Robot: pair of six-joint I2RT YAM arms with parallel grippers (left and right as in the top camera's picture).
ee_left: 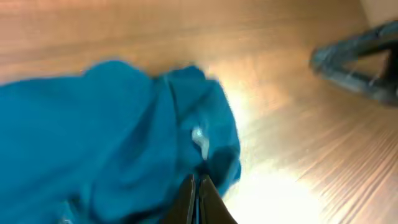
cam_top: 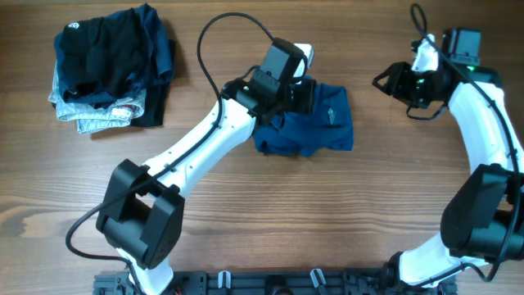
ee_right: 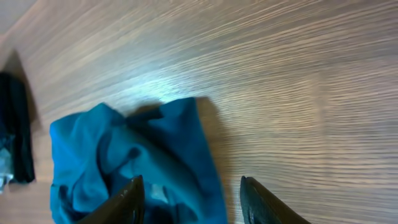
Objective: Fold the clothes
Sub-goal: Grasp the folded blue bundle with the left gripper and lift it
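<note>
Overhead: the clothes (cam_top: 315,131) sit bunched in a teal heap at table (cam_top: 246,238) centre, not folded yet. The heap is wider than deep, so its long axis runs left-right across the view. The left gripper (cam_top: 308,92) is over the heap's far upper-left edge, touching it. The left wrist view is blurry; its fingers (ee_left: 188,200) are pressed together with no gap, and the tips sit right at a fold of teal cloth. That reads as a pinch on the fabric, though the actual bite is hidden. The right gripper (cam_top: 386,82) hangs off to the right of the heap, apart from it and touching nothing. In the right wrist view its jaws are spread wide and empty, with the cloth ahead toward the lower left and bare wood to the right. So the left arm is on the garment and the right arm is the far one; the cloth lies leftward from the right pincer. Judgement: the next move likely needs the right arm to come in along the long axis to the heap's right end, so both arms can spread it flat before any fold. Risk is grabbing several layers in a wad this crumpled. The black garment (cam_top: 106,53) and denim piece (cam_top: 90,115) are stacked far left, well apart.
</note>
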